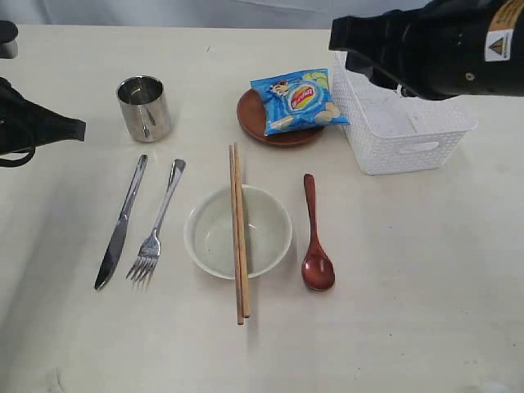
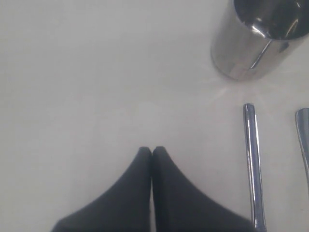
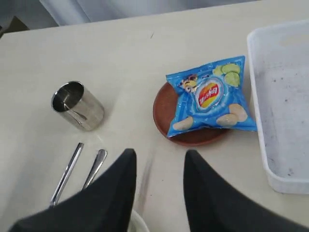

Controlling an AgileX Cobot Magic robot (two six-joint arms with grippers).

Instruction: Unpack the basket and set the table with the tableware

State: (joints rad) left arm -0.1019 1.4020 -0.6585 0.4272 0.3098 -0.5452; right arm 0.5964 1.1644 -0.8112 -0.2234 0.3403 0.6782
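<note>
White basket (image 1: 401, 151): at the back right of the desk (image 1: 393, 311), empty inside. Looks light and stiff. Best to hold by a cut-out handle or the rim.

Tableware all out on the desk. Knife (image 1: 121, 223) and fork (image 1: 160, 221) side by side, left of the bowl (image 1: 214, 237). Chopsticks (image 1: 239, 237) lying across the bowl. Spoon (image 1: 312, 225) just right of the bowl. Cup (image 1: 145, 108) behind the knife. Plate (image 1: 248, 115) beside the basket, under a blue snack bag (image 1: 299, 100).

Steel knife, fork and cup: probably hard, smooth and slippery. Take knife and fork by the thin handle, cup by its rim. Chopsticks: thin, light, likely to roll, so pinch both together near the middle. Bowl: maybe breakable, so grip the rim softly. Wooden spoon: light, less slippy; hold the handle.

Red and yellow badge on the bag, looks like Lay's; small words too tiny to read. Yellow warning sticker (image 1: 498, 41) on the right arm (image 1: 442, 45), writing too small as well.

Left fingers (image 2: 130, 193): shut tight together, holding nothing, over bare desk near the cup. Right fingers (image 3: 108, 193): apart, nothing between them.
</note>
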